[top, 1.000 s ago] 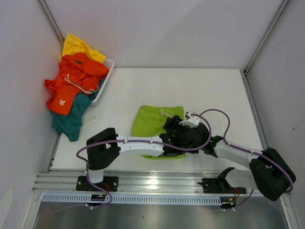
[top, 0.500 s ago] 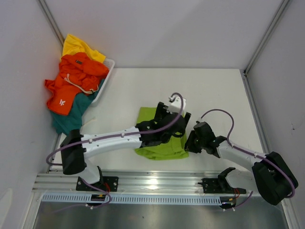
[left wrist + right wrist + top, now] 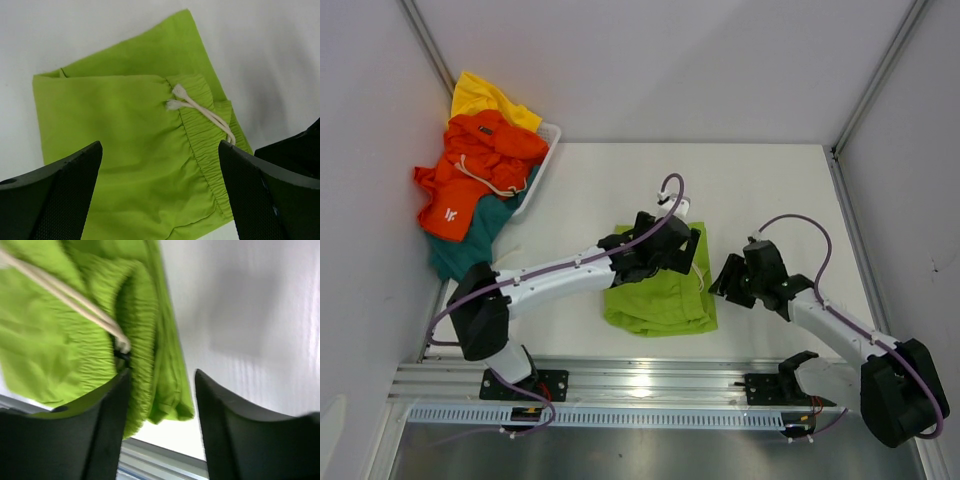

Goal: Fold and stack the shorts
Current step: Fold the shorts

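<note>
The lime green shorts point(image 3: 658, 298) are found lying folded on the white table point(image 3: 780, 190), near its front edge and between the two arms. In the left wrist view the lime green shorts point(image 3: 125, 140) are seen with the elastic waistband turned to the right and the white drawstring point(image 3: 200, 111) lying across it.

The left gripper point(image 3: 682, 250) is held over the far part of the garment. Its fingers are spread wide apart point(image 3: 160, 150) and nothing is held between them.

The right gripper point(image 3: 728, 282) is placed just beside the right edge of the shorts. Its fingers are likewise parted point(image 3: 162, 375) and nothing is gripped.

The orange shorts point(image 3: 470, 170), yellow shorts point(image 3: 485, 98) and teal shorts point(image 3: 470, 255) are heaped over the white mesh basket point(image 3: 549, 138) at the far left corner, well apart from both grippers.
</note>
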### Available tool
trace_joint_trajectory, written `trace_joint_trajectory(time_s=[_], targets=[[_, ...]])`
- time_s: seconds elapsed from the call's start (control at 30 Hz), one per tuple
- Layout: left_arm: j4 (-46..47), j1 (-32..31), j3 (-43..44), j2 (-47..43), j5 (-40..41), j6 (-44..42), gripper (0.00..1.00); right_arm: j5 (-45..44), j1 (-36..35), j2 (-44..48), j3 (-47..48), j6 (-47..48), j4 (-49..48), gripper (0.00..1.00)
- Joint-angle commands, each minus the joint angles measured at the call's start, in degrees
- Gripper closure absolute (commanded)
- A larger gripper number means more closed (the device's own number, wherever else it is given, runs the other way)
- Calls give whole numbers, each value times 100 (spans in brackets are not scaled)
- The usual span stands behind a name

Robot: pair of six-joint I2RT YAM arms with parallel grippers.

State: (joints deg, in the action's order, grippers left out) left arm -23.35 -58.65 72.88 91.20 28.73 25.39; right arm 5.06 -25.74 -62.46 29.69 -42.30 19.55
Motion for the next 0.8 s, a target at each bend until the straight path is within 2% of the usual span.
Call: trace_joint_trajectory(time_s=[0.0,0.07,0.23,0.43,0.63,0.77], targets=[[6,143,77,126,-472,142,1,345,77,-64,344,258,-310,41],[59,179,94,179,-596,133,1,627,113,-179,423,293,-608,36],[24,319,410,451,-877,-7,1,1128,235,-775,485,275,-1451,33],[-20,793,789,531,-1484,-227,1,1577,315,-1356,362,258,-2611,28],[-55,1057,1095,618,-1748,-517,1,1849,420,-1778,186,135,-3492,28],[-169,1303,1605,1197,-2090,-772,2,1999,447,-2121,151,91,-3967,33]])
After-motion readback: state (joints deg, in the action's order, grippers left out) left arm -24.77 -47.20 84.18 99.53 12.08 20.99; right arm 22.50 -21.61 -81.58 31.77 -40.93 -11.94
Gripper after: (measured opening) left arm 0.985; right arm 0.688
